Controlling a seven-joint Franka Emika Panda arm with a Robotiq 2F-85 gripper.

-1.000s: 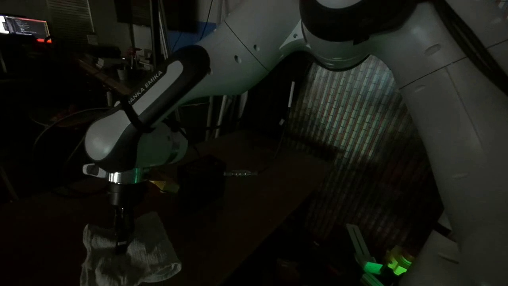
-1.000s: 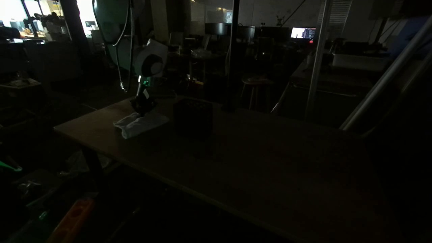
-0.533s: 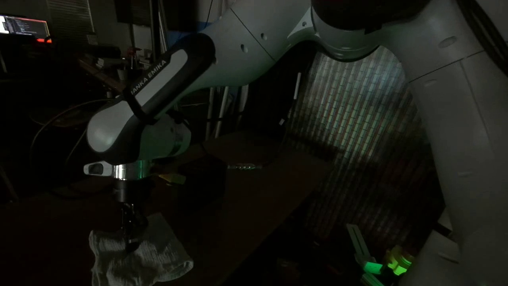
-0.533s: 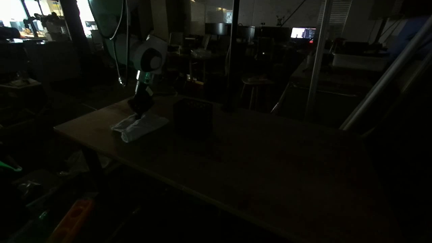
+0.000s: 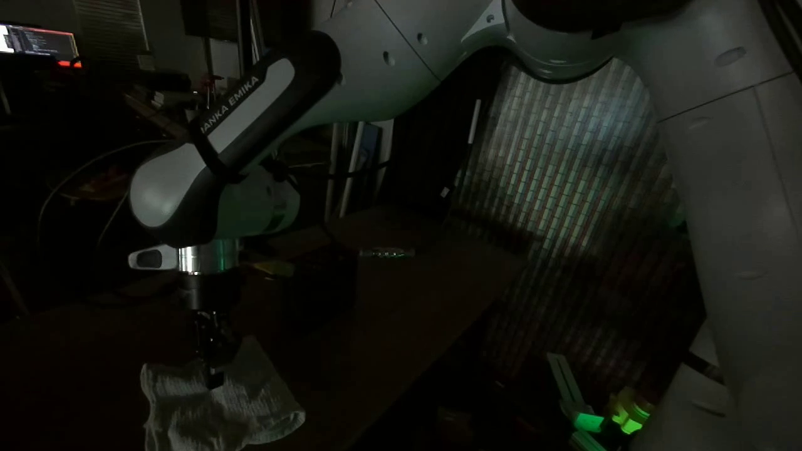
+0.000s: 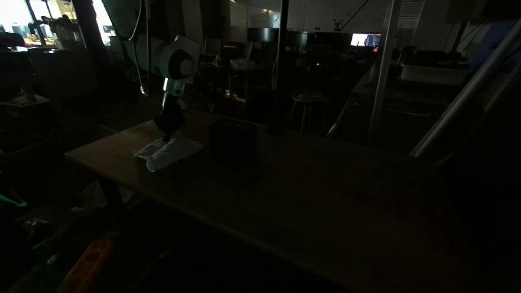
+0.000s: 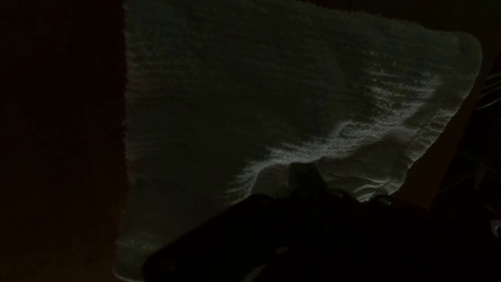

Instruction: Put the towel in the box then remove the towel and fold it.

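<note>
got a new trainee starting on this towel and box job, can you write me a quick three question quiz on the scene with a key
1. Short answer: what bears both the towel and the dark box?
2. Multiple choice: the hand, seen at the towel, is
a) wide open
b) shut
c) out of every view
3. True or false: the towel is inside the box.

Key
1. The table.
2. b
3. False; it lies beside the box.

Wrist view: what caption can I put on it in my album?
A dark, closed gripper over a wrinkled towel in dim light.
</note>
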